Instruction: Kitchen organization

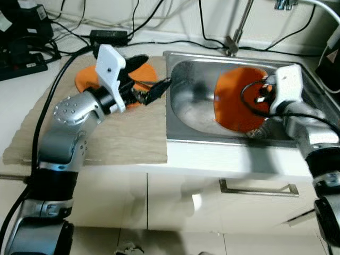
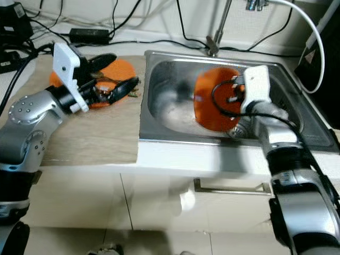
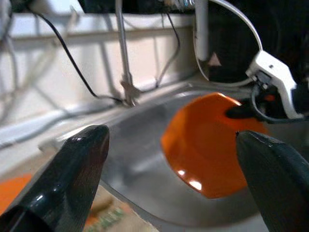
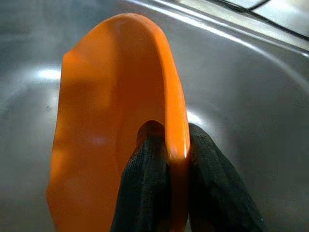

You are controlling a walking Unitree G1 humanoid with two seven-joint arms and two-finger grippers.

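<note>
Fingers (image 4: pixel 145 183) clamped on orange plate (image 4: pixel 116 135)

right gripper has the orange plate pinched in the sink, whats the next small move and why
Probably lower the orange plate and set it down in the steel sink. The right gripper is shut on its rim and holds it on edge inside the basin, so it only needs to be set down there. The left gripper is open over the mat, where another orange plate lies.
</note>
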